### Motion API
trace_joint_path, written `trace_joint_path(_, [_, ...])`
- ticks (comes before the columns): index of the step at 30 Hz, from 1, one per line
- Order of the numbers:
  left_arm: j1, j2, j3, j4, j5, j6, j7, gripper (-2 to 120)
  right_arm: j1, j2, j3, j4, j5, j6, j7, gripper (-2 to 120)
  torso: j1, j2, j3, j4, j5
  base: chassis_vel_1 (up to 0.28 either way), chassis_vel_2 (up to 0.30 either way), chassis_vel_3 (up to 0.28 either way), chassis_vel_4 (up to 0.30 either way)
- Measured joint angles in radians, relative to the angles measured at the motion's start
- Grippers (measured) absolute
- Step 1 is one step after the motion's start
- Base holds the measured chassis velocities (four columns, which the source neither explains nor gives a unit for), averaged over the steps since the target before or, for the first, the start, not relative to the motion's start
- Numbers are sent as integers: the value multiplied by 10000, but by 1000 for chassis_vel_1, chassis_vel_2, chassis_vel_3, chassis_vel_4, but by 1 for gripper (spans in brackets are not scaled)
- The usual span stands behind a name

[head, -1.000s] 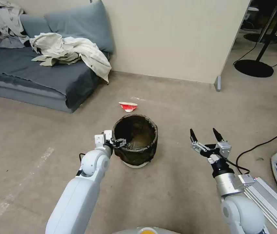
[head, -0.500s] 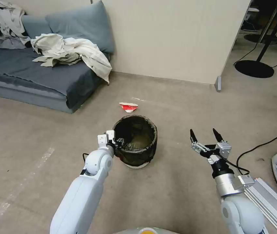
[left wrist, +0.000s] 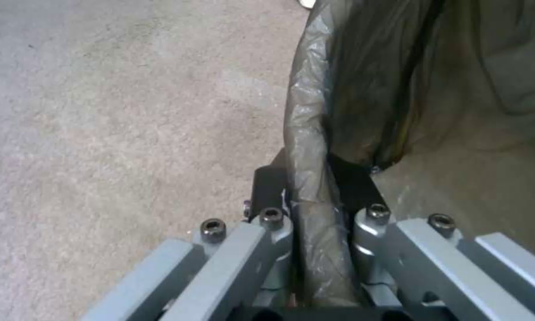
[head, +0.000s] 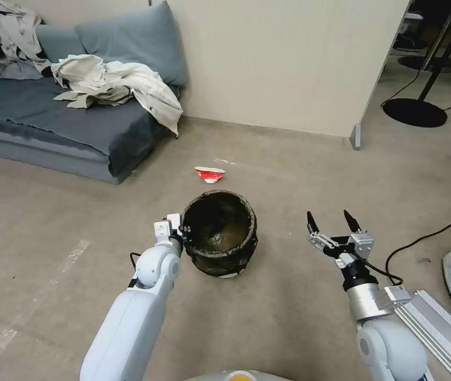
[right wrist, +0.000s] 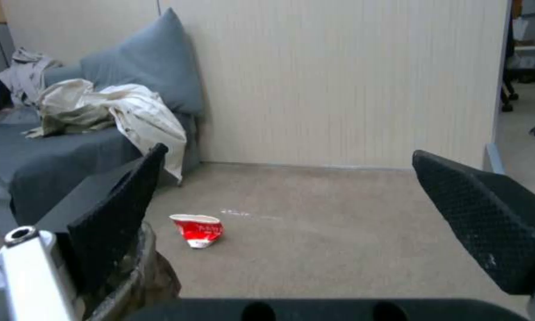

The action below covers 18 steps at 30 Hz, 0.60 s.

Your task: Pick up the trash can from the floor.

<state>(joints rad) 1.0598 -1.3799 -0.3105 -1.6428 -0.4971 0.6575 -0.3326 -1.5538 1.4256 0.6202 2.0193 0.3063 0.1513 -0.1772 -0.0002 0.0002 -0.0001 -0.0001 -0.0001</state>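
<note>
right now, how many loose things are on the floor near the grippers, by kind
trash can, bag-lined, its rim pinched by the left gripper: 1
crushed red-and-white paper cup beyond it: 1
black cable beside the open right gripper: 1
total: 3

Beyond the right fingers, well apart: a low grey-blue sofa [head: 51, 127] against a cream panelled wall [head: 283, 63], with a big slate cushion [head: 135, 45] propped at its end. Draped over the seat, a crumpled off-white garment [head: 119, 84]; at the far end, another pale one [head: 11, 34]. Beige-grey floor [head: 288, 174] everywhere, faintly scuffed with whitish streaks. Ahead of the right fingers [head: 311, 222], the wall's end, capped with a grey strip [head: 355, 136]. Farther off that side, a round black stand base [head: 414, 111] with trailing black cable [head: 431, 233].
</note>
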Motion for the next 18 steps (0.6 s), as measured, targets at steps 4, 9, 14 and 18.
trace_joint_path(4, [45, 0, -48, -2, 1, -17, -27, 5, 0, -10, -5, 1, -2, 0, 0, 100, 1, 0, 0, 0, 0, 0, 0, 0, 0])
trace_joint_path(9, [129, -27, -124, -136, -28, -26, -59, 5, -12, -37, -3, 19, -1, -1, -1, 100, 2, -1, 2, -1, -2, 0, 0, 0, 0])
trace_joint_path(14, [233, -17, -207, -411, -207, 8, -89, 5, -17, -63, 2, 21, 4, -2, 0, 100, 2, -3, 4, -3, -8, 0, 0, 0, 0])
trace_joint_path(18, [318, 18, -337, -748, -424, 68, -125, 3, -5, -81, 4, 21, 12, -6, 6, 100, 3, -3, 4, -3, -8, 0, 0, 0, 0])
